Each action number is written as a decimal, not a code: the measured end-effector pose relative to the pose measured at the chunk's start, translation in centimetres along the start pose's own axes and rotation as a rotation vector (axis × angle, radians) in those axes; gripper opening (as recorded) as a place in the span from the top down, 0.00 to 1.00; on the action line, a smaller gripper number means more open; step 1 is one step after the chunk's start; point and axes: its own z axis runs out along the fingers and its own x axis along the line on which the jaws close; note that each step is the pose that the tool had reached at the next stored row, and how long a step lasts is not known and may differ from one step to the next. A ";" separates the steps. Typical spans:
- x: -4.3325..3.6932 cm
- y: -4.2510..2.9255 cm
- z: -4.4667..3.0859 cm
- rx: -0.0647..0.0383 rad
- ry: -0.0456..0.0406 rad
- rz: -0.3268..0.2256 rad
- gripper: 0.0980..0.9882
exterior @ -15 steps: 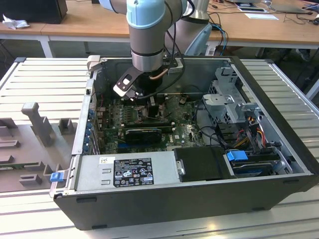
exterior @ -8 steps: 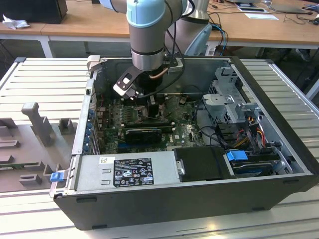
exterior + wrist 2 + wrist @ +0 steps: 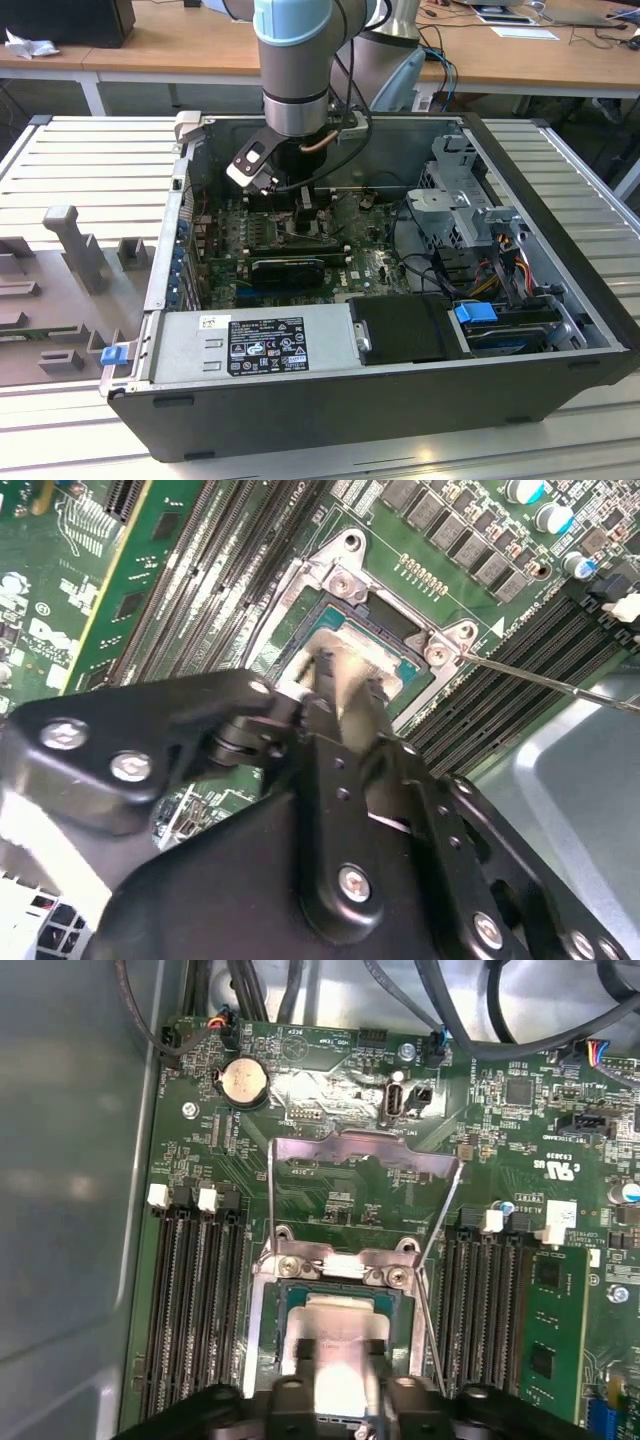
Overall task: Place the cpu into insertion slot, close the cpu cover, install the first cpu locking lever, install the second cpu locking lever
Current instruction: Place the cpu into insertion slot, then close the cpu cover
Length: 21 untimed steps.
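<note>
While memory slots (image 3: 195, 1290) flank the insertion slot (image 3: 288, 1310) on the green motherboard, its cpu cover (image 3: 370, 1152) stands swung open. The gripper (image 3: 342, 1365) has its fingers closing on the cpu (image 3: 340, 1315), which seems to rest in the slot. A thin locking lever (image 3: 430, 1335) stands unlatched just beside it.
</note>
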 end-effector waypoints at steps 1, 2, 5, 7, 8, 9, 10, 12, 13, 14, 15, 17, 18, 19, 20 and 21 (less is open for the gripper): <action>0.00 0.01 -0.06 0.000 -0.0044 0.000 0.86; 0.00 0.02 -0.15 0.001 -0.0088 -0.001 0.93; 0.00 0.03 -0.38 0.001 -0.0150 -0.001 0.99; 0.01 0.04 -0.48 0.001 -0.0149 -0.001 0.99; 0.01 0.04 -0.52 0.001 -0.0150 -0.001 0.99; 0.00 0.04 -0.57 0.001 -0.0151 -0.001 0.99; 0.01 0.05 -0.60 0.001 -0.0152 -0.001 0.99; 0.00 0.12 -0.60 0.001 -0.0152 -0.001 0.99; -0.02 0.33 -0.58 0.002 -0.0153 -0.001 0.99; -0.02 0.34 -0.58 0.001 -0.0153 -0.001 0.99; -0.02 0.36 -0.70 0.002 -0.0154 -0.001 0.99; -0.02 0.37 -0.93 0.001 -0.0153 -0.001 0.99; -0.02 0.38 -0.96 0.001 -0.0151 -0.001 0.99; -0.02 0.38 -0.98 0.001 -0.0151 -0.001 0.99; -0.02 0.38 -1.03 0.001 -0.0153 -0.001 0.99; -0.02 0.39 -1.14 0.001 -0.0153 -0.001 0.99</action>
